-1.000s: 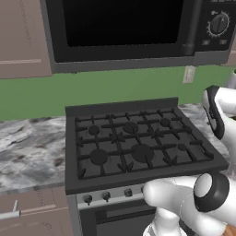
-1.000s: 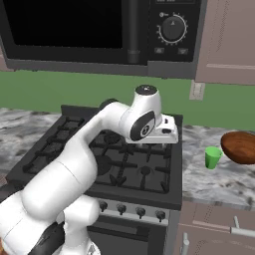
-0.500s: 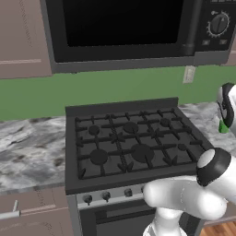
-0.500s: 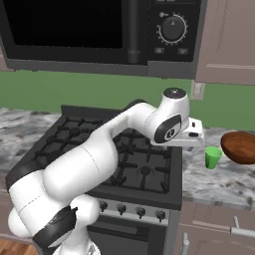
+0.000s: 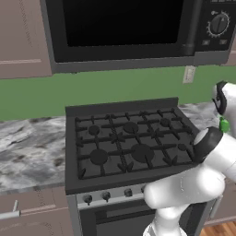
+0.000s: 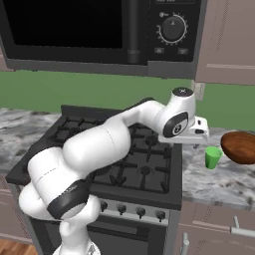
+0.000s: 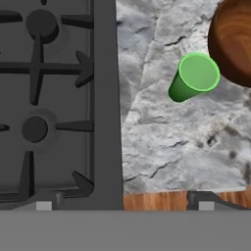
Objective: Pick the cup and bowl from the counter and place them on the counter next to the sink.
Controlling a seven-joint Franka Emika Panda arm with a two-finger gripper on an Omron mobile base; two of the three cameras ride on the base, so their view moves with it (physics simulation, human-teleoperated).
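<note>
Hand view, upper right: little green cup (image 7: 194,77) beside bowl (image 7: 231,41) on counter (image 7: 166,142). Probably light, stiff, slippery; best pinched across rim. Pincer (image 7: 124,205) wide open, empty.

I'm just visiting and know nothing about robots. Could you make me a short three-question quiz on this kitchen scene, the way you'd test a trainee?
1. True or false: the green cup stands upright on the marbled counter, between the gas stove and the brown bowl.
2. Which describes the gripper? A: open and empty. B: shut on the cup. C: shut on the bowl.
3. Fill in: above the stove hangs a black ____ with a round dial.

Key: 1 true. 2 A: in the hand view the finger tips stand far apart with nothing between them. 3 microwave.
</note>
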